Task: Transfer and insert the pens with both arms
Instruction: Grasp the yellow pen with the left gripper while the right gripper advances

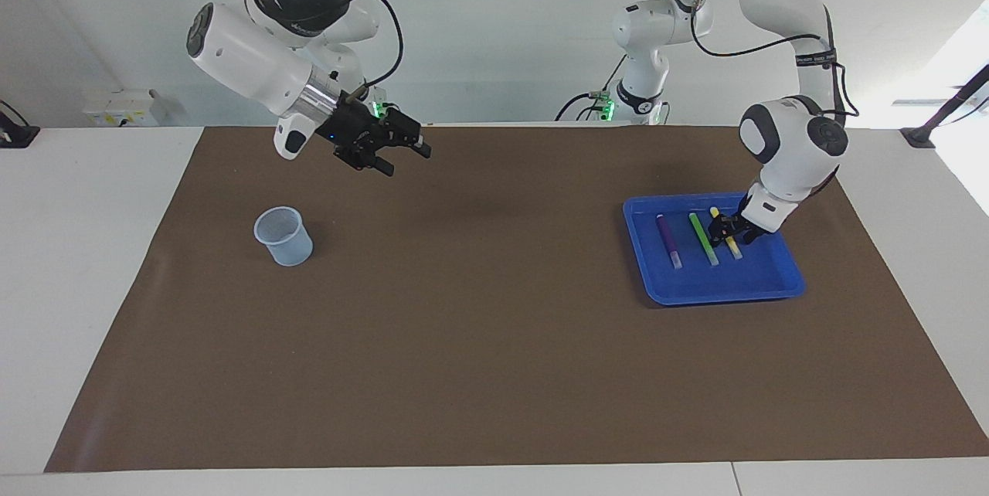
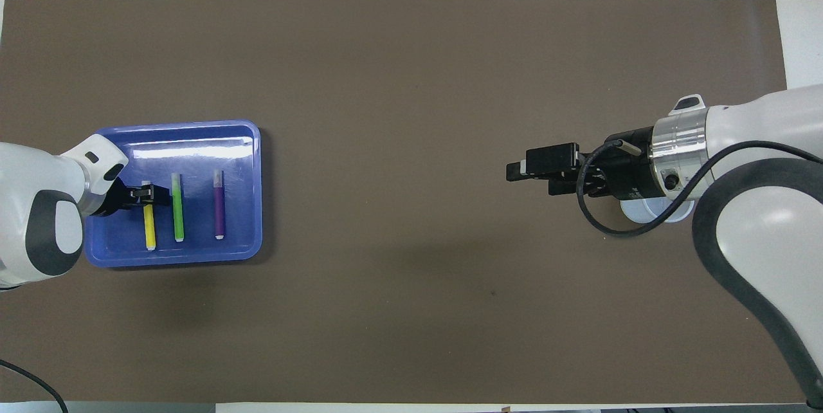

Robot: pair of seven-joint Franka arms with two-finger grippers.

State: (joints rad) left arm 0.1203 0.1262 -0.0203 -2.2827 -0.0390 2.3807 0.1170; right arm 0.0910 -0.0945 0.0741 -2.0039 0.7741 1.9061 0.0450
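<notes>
We start from the yellow pen (image 1: 725,232), which lies flat in the blue tray (image 1: 780,280) at the left arm's end of the tabletop. The green pen (image 1: 703,239) lies just beside it, and the purple pen (image 1: 668,240) beside that, all three parallel and apart, pale ends pointing away from the robots. The left end effector (image 1: 729,229) is down in the tray astride the yellow pen, towards its pale end. Its fingers sit either side of the barrel, but they have not clamped it yet.

We judge the step in hand to be the pickup of this pen. To do it well, we would keep the fingers square across the barrel and clear of the green pen beside it. We would then let the grip settle before lifting straight up, so the pen does not swivel or drag over the tray rim.

Toward the right arm's end of the tabletop, well apart from the tray, stands the translucent cup (image 1: 283,235), upright and with no pen in it. The right end effector (image 1: 398,153) hangs in the air over the brown mat (image 1: 479,341), its fingers spread and holding nothing.
</notes>
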